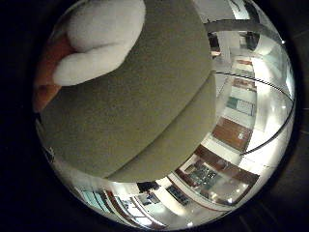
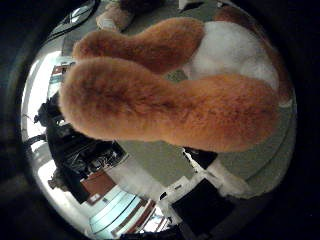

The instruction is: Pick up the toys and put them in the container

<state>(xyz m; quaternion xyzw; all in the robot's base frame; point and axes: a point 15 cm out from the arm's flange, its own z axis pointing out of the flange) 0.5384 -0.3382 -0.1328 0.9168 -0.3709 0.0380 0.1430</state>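
Toy: orange and white plush toy (image 2: 170, 110), super close to the palm, two fuzzy orange limbs fill most of the thumb side view
Fingers: honestly can't tell if they're spread or curled, no part of the hand shows in either view
White bit: a puffy white part of the plush pokes into the little finger side view, resting on the green cushion (image 1: 145, 101)
Cushion: rounded, olive green, right under the toy
Further out: second plush (image 2: 116, 17) lies on the same green surface, well apart
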